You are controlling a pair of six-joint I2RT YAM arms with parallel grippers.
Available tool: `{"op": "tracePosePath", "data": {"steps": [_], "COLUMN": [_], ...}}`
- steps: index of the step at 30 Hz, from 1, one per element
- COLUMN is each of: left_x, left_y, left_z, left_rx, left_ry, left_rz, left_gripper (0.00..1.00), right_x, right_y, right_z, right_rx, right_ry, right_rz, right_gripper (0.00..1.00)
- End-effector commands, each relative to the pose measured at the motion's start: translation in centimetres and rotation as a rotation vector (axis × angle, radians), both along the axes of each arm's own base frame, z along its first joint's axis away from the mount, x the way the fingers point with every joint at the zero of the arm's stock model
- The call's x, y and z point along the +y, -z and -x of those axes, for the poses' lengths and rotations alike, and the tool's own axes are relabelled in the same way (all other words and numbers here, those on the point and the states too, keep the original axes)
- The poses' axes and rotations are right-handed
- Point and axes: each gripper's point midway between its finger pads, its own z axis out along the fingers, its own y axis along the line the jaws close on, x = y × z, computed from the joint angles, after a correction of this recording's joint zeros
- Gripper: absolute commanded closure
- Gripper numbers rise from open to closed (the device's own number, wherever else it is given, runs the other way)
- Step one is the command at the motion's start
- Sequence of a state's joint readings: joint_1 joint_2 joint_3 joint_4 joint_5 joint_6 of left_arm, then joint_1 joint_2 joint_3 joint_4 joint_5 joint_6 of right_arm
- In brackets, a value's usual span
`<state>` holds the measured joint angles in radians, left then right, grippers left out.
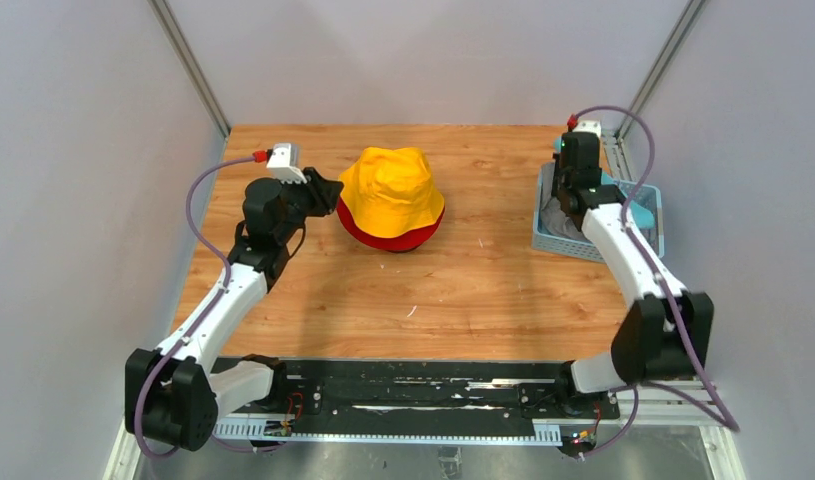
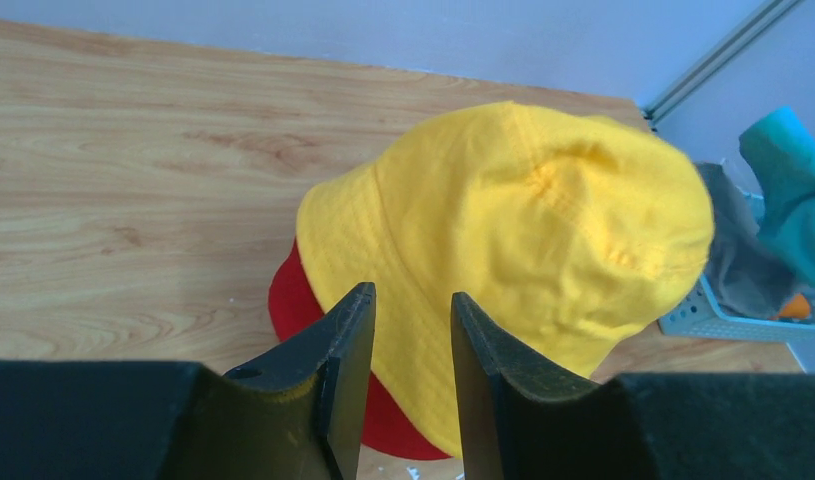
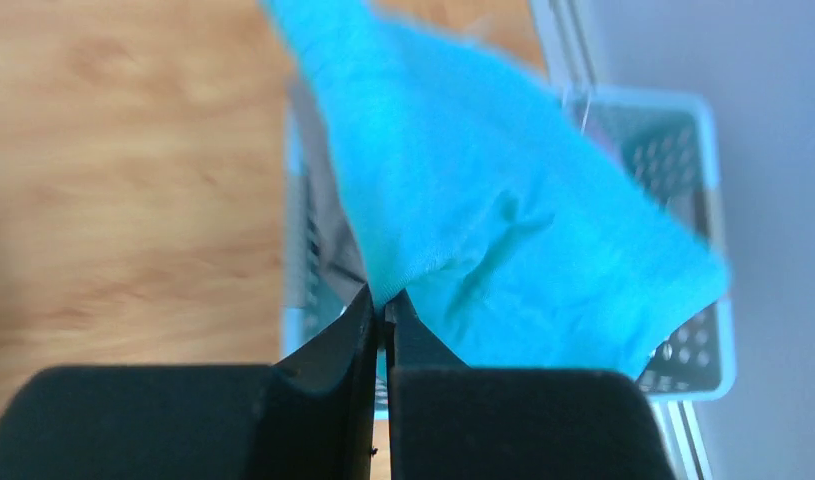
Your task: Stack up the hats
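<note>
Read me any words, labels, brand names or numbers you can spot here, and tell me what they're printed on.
No text can be read in any of the three views.
The yellow hat: plain fabric, no label showing.
The teal hat: plain and blurred.
The light blue basket: no print visible.
The left arm and right arm: no brand mark or number visible.

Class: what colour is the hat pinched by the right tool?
A teal hat; the right wrist view shows it best.
</note>
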<state>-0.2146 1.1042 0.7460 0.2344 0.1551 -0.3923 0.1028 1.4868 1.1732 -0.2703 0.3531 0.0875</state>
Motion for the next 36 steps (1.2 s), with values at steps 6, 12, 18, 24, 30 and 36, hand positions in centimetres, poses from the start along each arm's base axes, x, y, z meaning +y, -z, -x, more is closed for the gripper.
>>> {"op": "tracePosePath", "data": {"steps": [6, 12, 18, 24, 30, 36], "left_x": [-2.3, -3.9, -5.4, -6.1, -6.7, -7.7], "left_y": [-6.5, -8.2, -8.9, -10.5, -12.1, -11.9], "left_z": [0.5, 1.0, 1.6, 2.4, 2.9, 3.4], "left_rx": [-0.152, -0.206, -0.233, -0.287, -0.319, -0.328], "left_ry": [0.068, 0.099, 0.140, 0.169, 0.207, 0.247], "left_rz": [0.033, 0.056, 0.090, 0.114, 0.137, 0.154], "left_gripper": [0.62, 0.61, 0.61, 0.58, 0.56, 0.54], "right_x": [8.1, 15.2, 21.0, 24.9, 27.5, 29.3], "right_y": [-19.0, -24.6, -28.1, -30.5, -30.3, -31.4], "right_z": [1.7, 3.0, 5.3, 8.5, 10.3, 12.5], "right_rx": [-0.381, -0.491, -0.556, -0.590, -0.572, -0.590], "right_ry": [-0.311, -0.607, -0.840, -1.046, -1.138, -1.220], "right_rz": [-0.088, -0.283, -0.406, -0.521, -0.544, -0.570], "right_gripper": [0.99, 0.99, 0.99, 0.99, 0.99, 0.99]}}
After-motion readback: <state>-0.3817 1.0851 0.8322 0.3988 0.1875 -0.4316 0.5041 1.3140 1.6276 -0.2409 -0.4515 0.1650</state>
